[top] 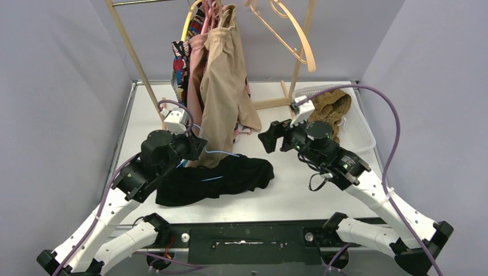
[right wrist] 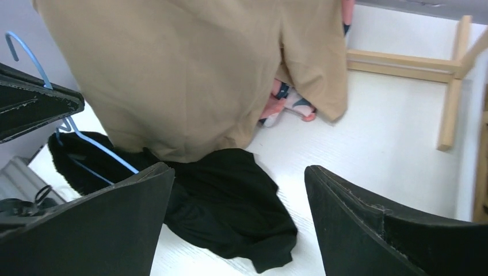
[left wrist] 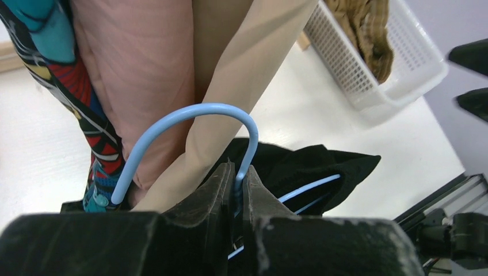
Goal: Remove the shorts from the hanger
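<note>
Your left hand (left wrist: 235, 172) was pressed together on the neck of a light-blue wire hanger (left wrist: 190, 112), just under its hook. It sat at the back edge of the black fabric shorts (top: 230, 178), which lay crumpled on the white surface (top: 311, 190). The hanger's thin arms ran down across the black cloth; you could not tell whether they were threaded through the shorts.

Your right hand (top: 267, 138) hovered just beyond the black shorts' right end with its fingers spread wide and nothing between them.

Directly behind the black shorts, long beige fabric shorts (top: 221, 98) hung from the light wooden rack (top: 135, 57), their hem touching the black heap. Plain dusty pink shorts (top: 197, 63) and multicolour comic-print shorts (top: 180, 66) hung to the left of the beige pair. A bare wooden hanger (top: 293, 34) hung higher up, behind and to the right of the black shorts.

Well to the right of the black shorts, mustard-brown shorts (top: 331, 106) lay bunched in a white plastic mesh basket (top: 362, 135).
</note>
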Robot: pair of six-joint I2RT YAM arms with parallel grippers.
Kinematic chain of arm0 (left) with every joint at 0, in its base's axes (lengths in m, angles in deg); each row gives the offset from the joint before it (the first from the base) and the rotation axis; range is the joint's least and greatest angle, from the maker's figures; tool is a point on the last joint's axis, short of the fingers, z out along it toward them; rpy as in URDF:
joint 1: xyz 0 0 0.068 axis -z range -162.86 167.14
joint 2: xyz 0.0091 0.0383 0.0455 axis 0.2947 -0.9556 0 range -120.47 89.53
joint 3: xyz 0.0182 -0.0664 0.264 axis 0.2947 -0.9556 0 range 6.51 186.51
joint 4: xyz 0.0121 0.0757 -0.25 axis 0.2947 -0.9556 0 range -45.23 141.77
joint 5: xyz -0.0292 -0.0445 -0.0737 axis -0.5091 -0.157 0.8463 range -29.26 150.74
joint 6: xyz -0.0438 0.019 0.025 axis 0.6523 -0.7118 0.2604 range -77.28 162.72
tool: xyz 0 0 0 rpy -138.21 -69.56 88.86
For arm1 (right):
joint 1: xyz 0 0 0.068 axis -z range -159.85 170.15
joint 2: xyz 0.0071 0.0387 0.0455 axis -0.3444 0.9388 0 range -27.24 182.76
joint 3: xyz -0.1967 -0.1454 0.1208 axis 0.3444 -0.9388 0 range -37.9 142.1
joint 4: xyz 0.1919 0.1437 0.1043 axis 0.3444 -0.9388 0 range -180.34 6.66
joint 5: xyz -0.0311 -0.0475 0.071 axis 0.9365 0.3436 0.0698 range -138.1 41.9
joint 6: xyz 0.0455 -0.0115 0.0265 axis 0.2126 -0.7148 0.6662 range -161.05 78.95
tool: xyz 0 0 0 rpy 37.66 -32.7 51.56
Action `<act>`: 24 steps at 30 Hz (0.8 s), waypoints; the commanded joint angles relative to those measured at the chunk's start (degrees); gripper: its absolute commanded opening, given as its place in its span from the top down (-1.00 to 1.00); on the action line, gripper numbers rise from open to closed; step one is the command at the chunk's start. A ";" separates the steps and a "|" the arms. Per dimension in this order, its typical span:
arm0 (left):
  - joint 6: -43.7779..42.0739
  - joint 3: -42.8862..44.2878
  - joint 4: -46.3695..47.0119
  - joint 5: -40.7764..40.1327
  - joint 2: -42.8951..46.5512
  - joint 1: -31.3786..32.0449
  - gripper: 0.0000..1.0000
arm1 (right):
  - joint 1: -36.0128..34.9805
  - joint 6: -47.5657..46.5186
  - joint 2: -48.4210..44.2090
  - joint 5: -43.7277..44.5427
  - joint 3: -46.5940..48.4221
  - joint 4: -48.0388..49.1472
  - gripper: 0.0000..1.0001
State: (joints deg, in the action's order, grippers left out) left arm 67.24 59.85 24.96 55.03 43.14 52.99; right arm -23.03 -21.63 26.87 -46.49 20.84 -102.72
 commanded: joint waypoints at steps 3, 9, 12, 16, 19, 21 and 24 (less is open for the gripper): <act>2.94 2.40 7.19 -2.43 0.76 0.64 1.00 | -3.00 0.35 8.21 -10.84 6.83 -0.23 -0.66; 3.89 2.34 10.07 -4.04 0.25 1.64 1.00 | -13.64 -3.67 17.49 -2.13 14.83 -8.30 -0.63; 3.88 2.00 9.92 -5.13 0.57 1.87 1.00 | -16.01 -4.64 22.93 4.41 18.88 -14.25 -0.47; 3.90 1.85 9.27 -5.71 1.66 1.97 1.00 | -16.32 -3.81 26.16 11.04 21.36 -18.45 -0.17; 3.66 1.94 8.70 -5.84 2.24 2.04 1.00 | -16.32 -3.51 26.55 12.75 21.80 -19.93 0.00; 3.68 2.03 8.40 -5.82 2.36 2.07 1.00 | -16.32 -3.50 26.62 12.57 21.82 -20.36 0.19; 3.82 2.54 8.60 -4.37 2.30 2.05 1.00 | -16.29 -3.51 27.03 12.91 22.13 -21.34 0.49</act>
State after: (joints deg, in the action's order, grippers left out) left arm 69.75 59.90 28.44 50.46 44.10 54.98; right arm -39.29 -24.99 54.34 -37.53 40.01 -121.25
